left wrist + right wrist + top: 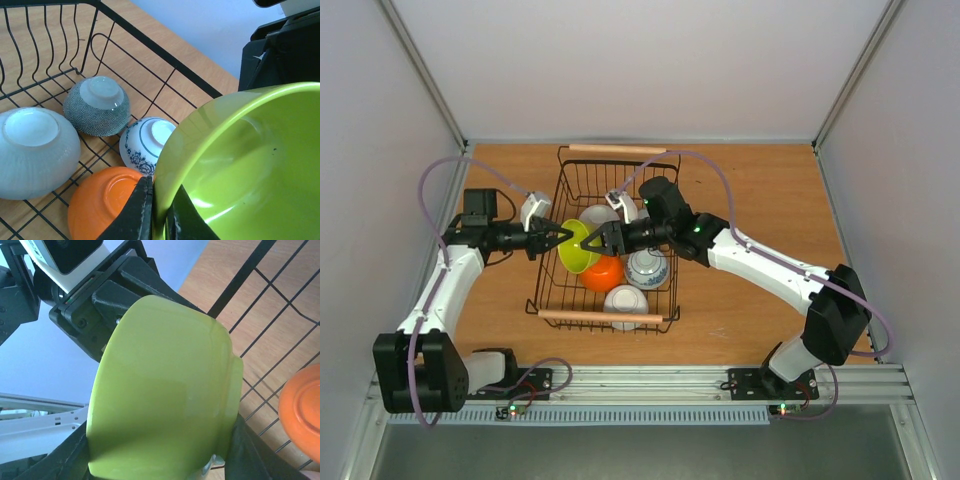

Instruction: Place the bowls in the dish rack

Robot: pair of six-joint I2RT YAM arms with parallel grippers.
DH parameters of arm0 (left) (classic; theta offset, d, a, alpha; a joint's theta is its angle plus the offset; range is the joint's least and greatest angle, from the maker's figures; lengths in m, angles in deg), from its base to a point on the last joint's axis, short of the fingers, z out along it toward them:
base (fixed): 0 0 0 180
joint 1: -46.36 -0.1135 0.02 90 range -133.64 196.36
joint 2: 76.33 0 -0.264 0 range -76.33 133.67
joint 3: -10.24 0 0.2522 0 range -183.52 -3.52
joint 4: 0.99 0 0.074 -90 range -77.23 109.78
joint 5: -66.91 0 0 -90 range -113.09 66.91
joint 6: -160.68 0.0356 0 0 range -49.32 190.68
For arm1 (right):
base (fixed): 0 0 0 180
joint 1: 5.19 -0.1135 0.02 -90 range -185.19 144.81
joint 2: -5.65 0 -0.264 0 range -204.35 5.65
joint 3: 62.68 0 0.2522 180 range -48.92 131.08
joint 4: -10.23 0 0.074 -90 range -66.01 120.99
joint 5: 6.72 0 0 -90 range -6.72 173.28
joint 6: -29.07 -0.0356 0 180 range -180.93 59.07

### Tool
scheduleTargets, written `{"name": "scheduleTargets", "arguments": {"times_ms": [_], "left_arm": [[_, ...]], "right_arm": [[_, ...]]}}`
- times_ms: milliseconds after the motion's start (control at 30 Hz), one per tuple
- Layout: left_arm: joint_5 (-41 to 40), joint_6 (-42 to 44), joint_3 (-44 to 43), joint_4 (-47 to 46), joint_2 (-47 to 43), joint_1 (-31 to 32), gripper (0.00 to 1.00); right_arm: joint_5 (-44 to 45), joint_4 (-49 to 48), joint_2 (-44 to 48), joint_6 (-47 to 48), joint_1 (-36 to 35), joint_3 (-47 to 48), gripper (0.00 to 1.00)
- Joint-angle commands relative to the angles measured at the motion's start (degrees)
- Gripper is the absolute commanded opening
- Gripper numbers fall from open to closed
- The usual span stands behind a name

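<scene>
Lime green bowl [240, 165] | left gripper [160, 212] clamped on its rim | right gripper [160, 457] fingers astride it, we cannot tell if gripping | orange bowl [100, 200] near left fingertips

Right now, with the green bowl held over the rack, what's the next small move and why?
If the right gripper has closed on the green bowl to take it over, probably open the left gripper to let go. Its fingers pinch the rim, the bowl hangs tilted above the rack, and the right gripper has its fingers astride it, but we cannot tell if it is gripping.
</scene>
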Motion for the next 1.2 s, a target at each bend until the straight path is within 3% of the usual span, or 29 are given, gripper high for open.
{"name": "scheduleTargets", "arguments": {"times_ms": [0, 33, 67, 300, 433, 533, 767, 867, 1167], "left_arm": [[7.0, 1.1, -2.4, 2.9, 0.7, -0.4, 0.01], [6.7, 0.9, -2.4, 2.8, 0.7, -0.3, 0.00], [6.2, 0.6, -2.4, 2.3, 0.8, -0.4, 0.00], [3.3, -2.7, -2.2, -0.6, 1.4, -0.3, 0.01], [-0.2, -5.5, -1.6, -3.5, 0.6, -0.3, 0.30], [-4.5, -8.1, -0.2, -7.9, -0.9, -0.4, 0.45], [-24.5, -16.1, 5.3, -20.1, -7.5, -0.4, 0.53], [-32.2, -17.8, 5.4, -21.2, -8.1, -0.4, 0.54], [-46.5, -20.0, 5.8, -24.0, -7.5, -0.5, 0.54]], "right_arm": [[-3.4, -1.4, -0.2, 1.6, 0.3, -0.6, 0.18], [-3.3, -1.3, -0.1, 1.8, 0.3, -0.6, 0.05], [-3.0, -0.9, 0.1, 2.0, 0.3, -0.5, 0.02], [0.6, 4.1, 1.8, 5.7, 0.3, 0.9, 0.01], [5.1, 9.3, 2.7, 10.2, 0.3, 2.8, 0.01], [9.9, 14.1, 3.1, 13.6, 0.3, 5.0, 0.01], [14.0, 27.1, 0.5, 22.2, -0.4, 12.2, 0.01], [16.7, 34.5, -3.2, 26.5, -2.1, 17.8, 0.01], [26.1, 47.7, -15.0, 33.3, -9.2, 27.7, 0.01]]}}
